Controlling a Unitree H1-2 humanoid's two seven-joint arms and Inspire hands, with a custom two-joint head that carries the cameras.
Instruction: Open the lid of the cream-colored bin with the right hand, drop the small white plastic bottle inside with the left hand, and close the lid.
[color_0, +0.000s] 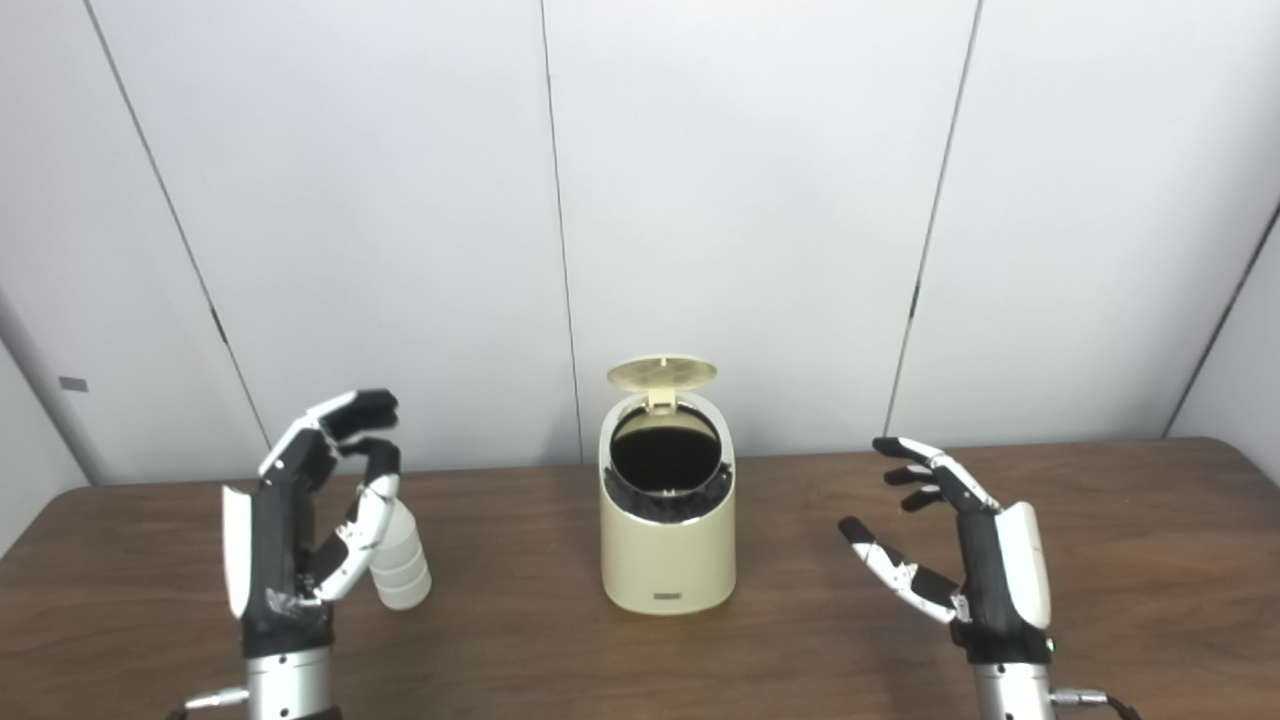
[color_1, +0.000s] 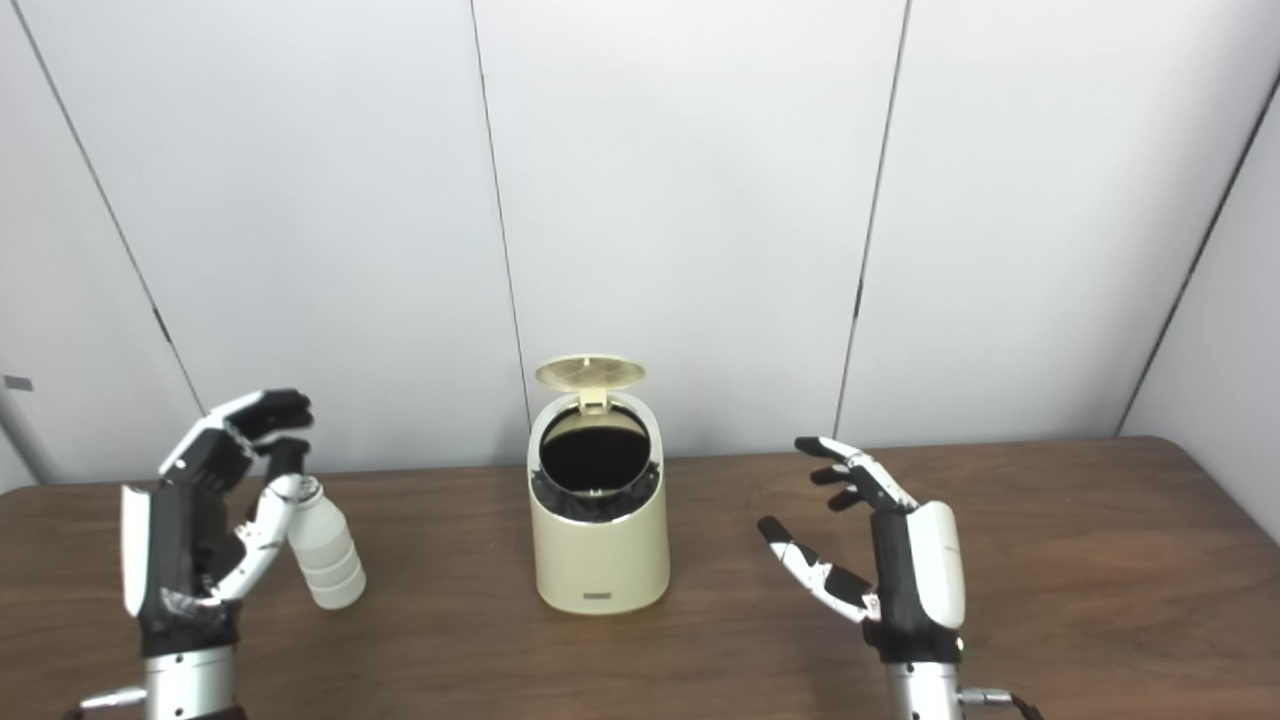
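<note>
The cream-colored bin (color_0: 668, 545) stands at the table's middle with its round lid (color_0: 662, 373) flipped up at the back, so the dark inside shows. The small white plastic bottle (color_0: 400, 562) stands left of the bin, its base on the wood. My left hand (color_0: 300, 520) is opening in front of it, empty. Its neck is hidden behind the thumb. My right hand (color_1: 885, 545) hovers open to the right of the bin, fingers spread toward it, touching nothing.
The brown wooden table (color_0: 1150, 560) spreads out on both sides of the bin. White wall panels (color_0: 750, 200) close off the back just behind its far edge.
</note>
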